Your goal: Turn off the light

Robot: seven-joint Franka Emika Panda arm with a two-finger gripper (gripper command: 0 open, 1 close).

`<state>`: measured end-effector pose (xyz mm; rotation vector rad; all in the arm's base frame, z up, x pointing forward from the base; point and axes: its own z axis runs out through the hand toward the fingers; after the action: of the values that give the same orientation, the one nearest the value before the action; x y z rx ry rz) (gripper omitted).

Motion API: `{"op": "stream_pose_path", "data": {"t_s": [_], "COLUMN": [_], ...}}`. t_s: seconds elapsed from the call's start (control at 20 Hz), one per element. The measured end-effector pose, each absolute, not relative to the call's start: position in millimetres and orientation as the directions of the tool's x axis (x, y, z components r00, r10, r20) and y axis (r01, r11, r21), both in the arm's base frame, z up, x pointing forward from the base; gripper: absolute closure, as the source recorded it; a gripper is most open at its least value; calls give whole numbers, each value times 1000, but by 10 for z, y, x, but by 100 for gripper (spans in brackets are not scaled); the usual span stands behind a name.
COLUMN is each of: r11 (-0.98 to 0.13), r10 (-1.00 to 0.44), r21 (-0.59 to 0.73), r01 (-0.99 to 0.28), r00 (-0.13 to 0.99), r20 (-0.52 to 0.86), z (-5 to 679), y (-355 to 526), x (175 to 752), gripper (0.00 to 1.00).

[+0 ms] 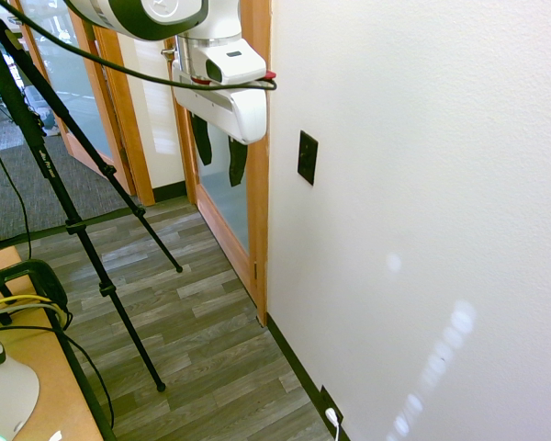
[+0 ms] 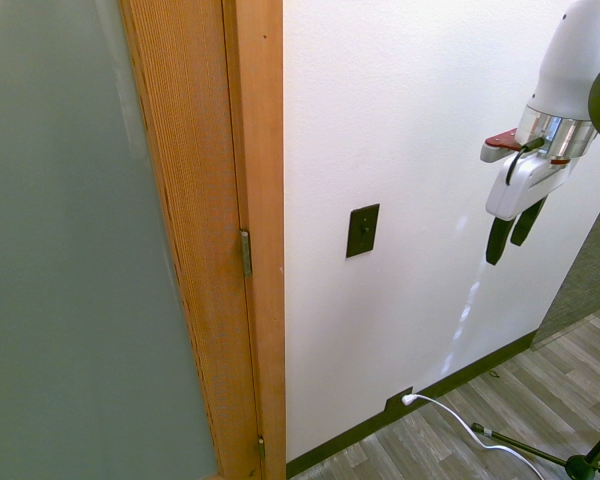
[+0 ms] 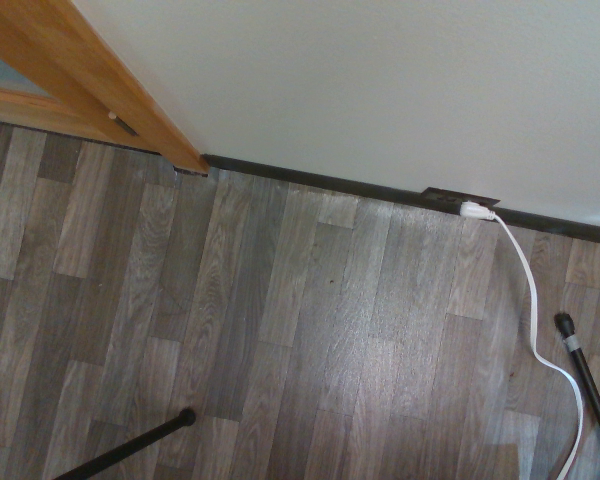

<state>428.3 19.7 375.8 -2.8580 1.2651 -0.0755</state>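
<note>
Switch (image 1: 307, 157) is a small black upright plate on the white wall (image 1: 422, 184), just beside the wooden door frame (image 1: 257, 138); also seen in the second exterior view (image 2: 362, 230), right of the frame (image 2: 250, 230) at about hinge (image 2: 245, 253) height

Gripper (image 1: 219, 152) hangs in the air with fingers pointing down, off the wall and not touching the switch. In the first exterior view it sits in front of the frame, beside the switch and slightly higher. In the second exterior view the gripper (image 2: 512, 231) is well apart from the switch, at roughly the same height

Jaws: two dark fingers with a narrow gap between them, holding nothing

Low on the wall, a black outlet plate (image 1: 329, 404) sits at the dark baseboard (image 1: 294, 358) with a white plug (image 1: 331, 415) in it; white cord (image 2: 470, 425) runs from it across the floor. Wrist view looks down at grey wood-plank floor (image 3: 280, 330), baseboard (image 3: 310, 180), plug (image 3: 476, 210) and cord (image 3: 540, 330), plus the frame's foot (image 3: 100, 90). Switch is not in the wrist view

Frosted glass door (image 2: 70, 250) fills the left of the second exterior view
</note>
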Motion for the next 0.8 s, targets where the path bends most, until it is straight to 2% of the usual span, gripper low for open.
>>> {"op": "stream_pose_path", "data": {"t_s": [0.3,0.8], "r11": [-687,-650], "r10": [-727,-758], "r21": [-68,-216], "r01": [-723,-728], "r00": [684,638], "r20": [68,131], "z": [3763,3526], "y": [303,645], "x": [4431,5484], "gripper": [0,0]}}
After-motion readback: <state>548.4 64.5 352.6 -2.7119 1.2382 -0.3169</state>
